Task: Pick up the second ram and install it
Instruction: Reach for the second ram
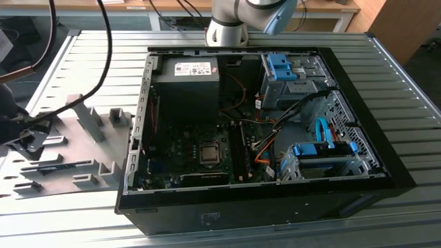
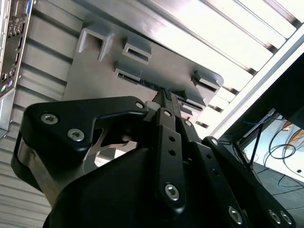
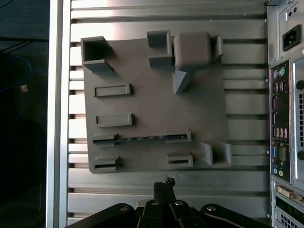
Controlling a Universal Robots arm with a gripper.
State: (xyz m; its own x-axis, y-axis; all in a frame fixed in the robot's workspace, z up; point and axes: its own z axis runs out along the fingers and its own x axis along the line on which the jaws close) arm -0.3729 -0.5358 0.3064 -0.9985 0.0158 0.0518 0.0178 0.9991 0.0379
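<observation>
Ram (image 3: 142, 139): in a holder slot, spanning two brackets; a thin, long, dark strip seen from its edge.
Gripper (image 3: 164, 184): near the ram but apart from it, by the holder's edge; fingertips drawn together, holding nothing.
Holder (image 3: 152, 109): grey, flat on the desk (image 3: 156, 23).
Case (image 1: 375, 150): open, beside the holder.

ram (image 3: 141, 139) — edgewise in holder (image 3: 156, 99)

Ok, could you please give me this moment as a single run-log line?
gripper: close to grey holder | memory stick: lying in holder slots, not yet picked | computer case: open
</observation>
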